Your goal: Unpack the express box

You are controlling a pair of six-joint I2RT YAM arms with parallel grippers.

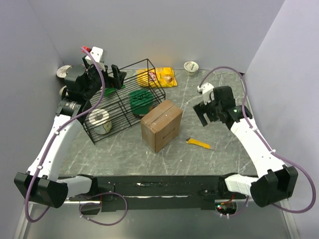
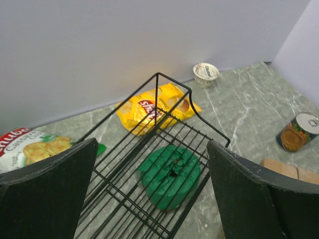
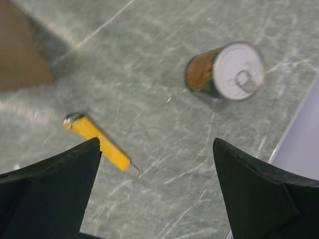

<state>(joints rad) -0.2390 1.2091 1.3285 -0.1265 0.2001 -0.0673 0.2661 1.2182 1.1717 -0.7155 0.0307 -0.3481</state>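
Observation:
The express box (image 1: 161, 124) is a brown carton with a taped seam, shut, standing mid-table. Its corner shows in the left wrist view (image 2: 286, 169) and the right wrist view (image 3: 20, 55). My left gripper (image 1: 117, 77) is open and empty, hovering over the far end of the black wire basket (image 1: 119, 102); it is also open in its wrist view (image 2: 152, 144). My right gripper (image 1: 205, 112) is open and empty, raised to the right of the box. In its wrist view (image 3: 157, 142) it hangs over a yellow utility knife (image 3: 97, 139).
The knife (image 1: 199, 144) lies right of the box. Beneath the basket's wires lie a green bundle (image 2: 169, 174) and a white roll (image 1: 99, 119). A yellow snack bag (image 1: 157, 77), a white cup (image 1: 191, 66) and a tin can (image 3: 225, 71) lie on the table.

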